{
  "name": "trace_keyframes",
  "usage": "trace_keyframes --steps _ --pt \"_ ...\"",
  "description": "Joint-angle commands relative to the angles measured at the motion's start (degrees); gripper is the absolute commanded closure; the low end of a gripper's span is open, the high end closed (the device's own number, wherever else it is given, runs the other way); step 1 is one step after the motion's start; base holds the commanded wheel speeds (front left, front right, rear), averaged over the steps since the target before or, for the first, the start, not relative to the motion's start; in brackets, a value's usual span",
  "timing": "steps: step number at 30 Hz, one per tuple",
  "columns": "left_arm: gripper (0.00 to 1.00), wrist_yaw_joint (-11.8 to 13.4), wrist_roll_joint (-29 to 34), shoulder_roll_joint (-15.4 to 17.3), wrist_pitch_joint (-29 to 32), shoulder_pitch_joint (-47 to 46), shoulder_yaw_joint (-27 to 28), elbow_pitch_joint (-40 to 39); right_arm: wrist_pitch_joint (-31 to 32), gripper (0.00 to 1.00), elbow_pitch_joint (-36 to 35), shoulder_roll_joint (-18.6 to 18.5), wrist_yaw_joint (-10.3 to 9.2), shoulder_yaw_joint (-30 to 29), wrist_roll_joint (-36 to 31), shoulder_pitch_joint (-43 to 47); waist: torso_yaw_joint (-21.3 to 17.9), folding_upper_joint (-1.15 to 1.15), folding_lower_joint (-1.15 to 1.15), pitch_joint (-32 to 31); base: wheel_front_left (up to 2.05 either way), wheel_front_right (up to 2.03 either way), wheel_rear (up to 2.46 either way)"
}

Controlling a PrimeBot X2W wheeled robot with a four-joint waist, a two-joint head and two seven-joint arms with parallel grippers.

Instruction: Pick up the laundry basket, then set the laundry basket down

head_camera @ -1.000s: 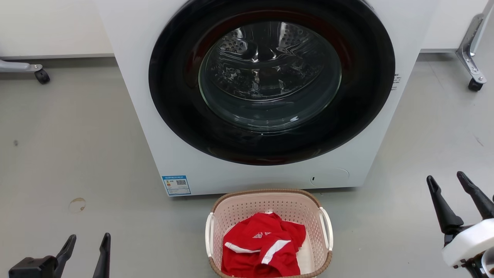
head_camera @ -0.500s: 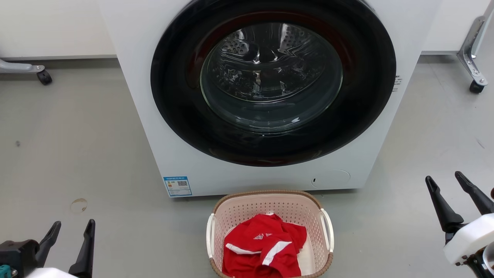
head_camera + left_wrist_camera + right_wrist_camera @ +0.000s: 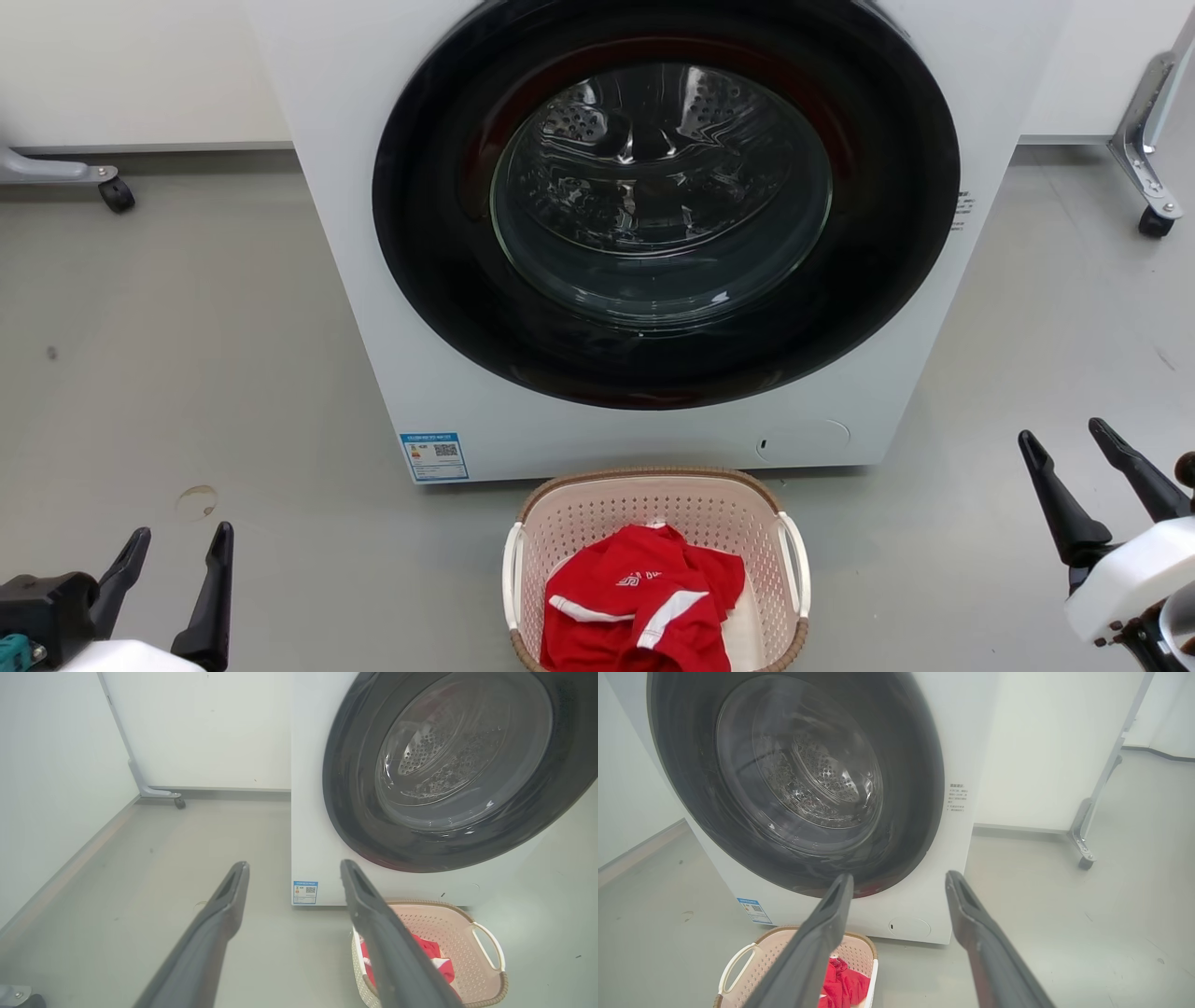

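Basket: I am seeing the laundry basket (image 3: pixel 597 527) sitting on the grey floor (image 3: pixel 187 373), just in front of the washing machine (image 3: pixel 373 280) and below its round dark door (image 3: pixel 661 187), which is closed.
Contents: a red garment (image 3: pixel 644 607) with white stripes is lying crumpled inside.
Left pincer: the left gripper (image 3: pixel 182 532) is hanging at the lower left of the head view, well apart from the basket, its fingers spread and holding nothing.
Right pincer: the right gripper (image 3: pixel 1061 431) is hovering at the far right, also well clear of the basket, fingers apart and empty.
Head view: it is giving me both white handles (image 3: pixel 512 574) at once, plus the blue label (image 3: pixel 433 455) low on the machine's front.
Left wrist view: it is adding the room's corner and a wheeled frame leg (image 3: pixel 179 804) by the wall. One finger (image 3: pixel 373 924) is crossing in front of the basket's near side.
Right wrist view: it is bringing out small printed text (image 3: pixel 957 798) beside the door and a round flap (image 3: pixel 909 927) low on the front. The basket is lying at the lower left, partly behind a finger (image 3: pixel 817 938).
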Motion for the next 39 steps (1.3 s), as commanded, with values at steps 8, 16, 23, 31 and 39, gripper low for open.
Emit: trace_keyframes --steps 8,16,23,31,39 --pt "0.00 0.4 0.0 1.7 -0.8 -2.8 2.4 -0.9 0.0 0.00 -1.5 -2.0 -0.16 1.0 0.4 -2.3 -0.1 0.00 0.00 -0.9 0.00 0.00 0.00" --pt "0.00 -0.1 -0.3 1.6 -1.0 -2.5 2.3 -0.5 0.3 0.00 -1.6 -1.9 -0.16 1.1 0.3 -1.9 0.0 0.00 0.00 -0.9 0.00 0.00 0.00" --pt "0.00 -0.4 -0.5 1.6 -1.3 -2.7 2.5 -0.1 0.2 0.00 -1.5 -1.9 -0.16 1.4 0.4 -2.1 0.0 0.00 0.00 -0.9 0.00 0.00 0.00" --pt "0.00 -0.4 -0.4 1.7 -1.4 -2.9 2.5 0.0 -0.1 0.00 -1.4 -2.0 -0.16 1.4 0.5 -2.1 -0.1 0.00 0.00 -0.8 0.00 0.00 0.00" --pt "0.00 -0.3 -0.3 1.8 -1.3 -3.1 2.3 0.0 -0.2 0.00 -1.3 -2.1 -0.16 1.4 0.6 -2.1 0.1 0.00 0.00 -0.8 0.00 0.00 0.00"
